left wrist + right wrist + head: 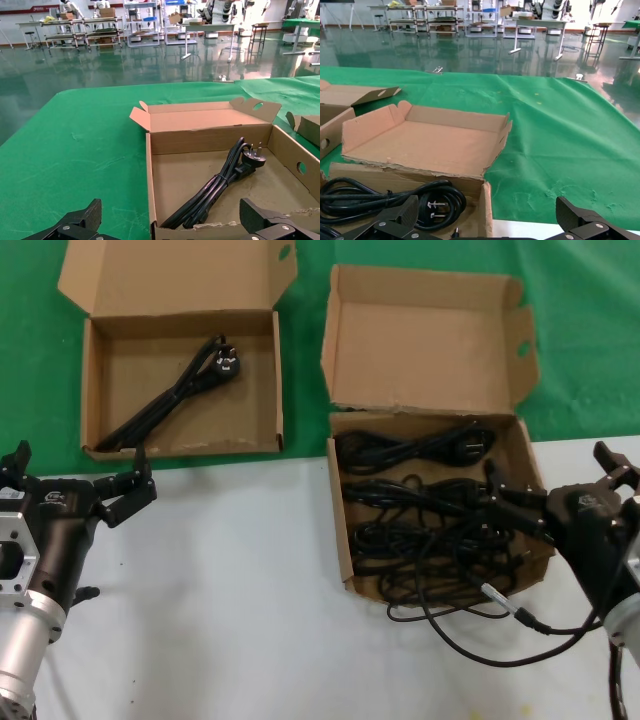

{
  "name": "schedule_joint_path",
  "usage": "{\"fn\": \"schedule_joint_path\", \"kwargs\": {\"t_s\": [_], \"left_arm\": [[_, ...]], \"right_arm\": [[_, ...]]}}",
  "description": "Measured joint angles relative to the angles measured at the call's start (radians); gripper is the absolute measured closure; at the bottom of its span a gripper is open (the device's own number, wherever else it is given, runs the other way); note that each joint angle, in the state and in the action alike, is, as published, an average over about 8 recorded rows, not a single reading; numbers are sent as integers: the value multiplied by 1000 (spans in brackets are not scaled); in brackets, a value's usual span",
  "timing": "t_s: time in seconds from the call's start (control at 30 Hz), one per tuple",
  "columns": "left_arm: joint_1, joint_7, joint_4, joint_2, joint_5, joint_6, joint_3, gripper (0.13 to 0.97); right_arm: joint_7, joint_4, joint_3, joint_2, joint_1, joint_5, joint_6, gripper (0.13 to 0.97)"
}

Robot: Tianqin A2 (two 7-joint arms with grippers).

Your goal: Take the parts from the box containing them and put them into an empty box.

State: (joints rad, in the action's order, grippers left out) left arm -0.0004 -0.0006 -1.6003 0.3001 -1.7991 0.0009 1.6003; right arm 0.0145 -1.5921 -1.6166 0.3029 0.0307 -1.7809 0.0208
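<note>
The squarer source box [339,530] with a tall lid holds several black power cords [420,505]. One cord [470,638] trails over its front wall onto the white table. The wider, shallow box [88,390] at the far left holds one cord [175,392], also seen in the left wrist view [220,182]. My right gripper [555,480] is open and empty, straddling the source box's right wall [485,210]; a plug [432,205] lies just inside. My left gripper [75,478] is open and empty, just in front of the shallow box's front left corner [152,227].
The source box sits across the edge where the green cloth [30,360] meets the white table [230,590]. The lids stand open at the far side. In the wrist views a workshop floor with racks lies beyond the table.
</note>
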Motion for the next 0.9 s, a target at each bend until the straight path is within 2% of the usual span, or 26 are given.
{"fn": "schedule_joint_path", "kwargs": {"t_s": [0.9], "left_arm": [[0, 0, 0, 0, 0, 0, 0, 132]], "right_arm": [[0, 0, 0, 0, 0, 0, 0, 129]]}}
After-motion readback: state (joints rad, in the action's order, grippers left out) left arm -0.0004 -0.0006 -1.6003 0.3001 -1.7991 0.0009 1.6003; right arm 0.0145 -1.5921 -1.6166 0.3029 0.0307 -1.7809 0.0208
